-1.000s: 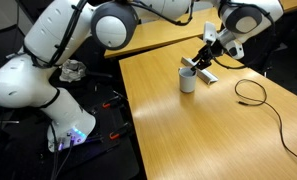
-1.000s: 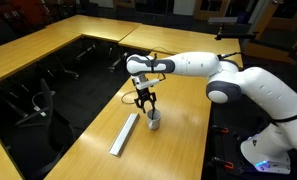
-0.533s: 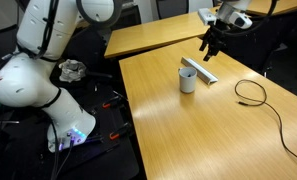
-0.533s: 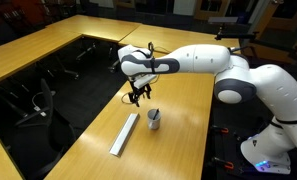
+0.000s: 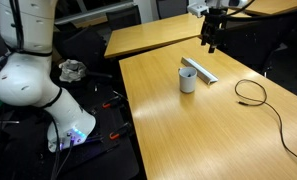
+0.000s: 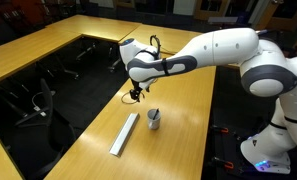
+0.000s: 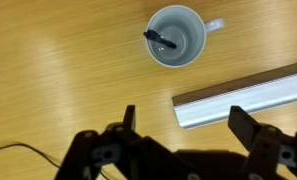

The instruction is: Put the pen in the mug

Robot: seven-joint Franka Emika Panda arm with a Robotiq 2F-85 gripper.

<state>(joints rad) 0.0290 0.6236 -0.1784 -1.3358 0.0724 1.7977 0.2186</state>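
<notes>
The white mug point(image 7: 176, 37) stands upright on the wooden table, seen from above in the wrist view. The dark pen point(image 7: 160, 39) stands inside it, leaning on the rim. The mug also shows in both exterior views point(image 5: 188, 79) point(image 6: 153, 120), with the pen tip poking out point(image 6: 151, 112). My gripper point(image 7: 185, 125) is open and empty, raised well above the table and apart from the mug. It shows in both exterior views point(image 5: 210, 42) point(image 6: 137, 96).
A long flat white bar point(image 7: 243, 95) lies beside the mug point(image 5: 200, 71) point(image 6: 124, 133). A looped black cable point(image 5: 254, 93) lies on the table farther along, part of it at the wrist view's lower left point(image 7: 13, 152). The table edge drops to the floor point(image 5: 123, 100).
My gripper has risen up and away from the mug, open, leaving the pen standing in the mug. The mug and bar have not moved.
</notes>
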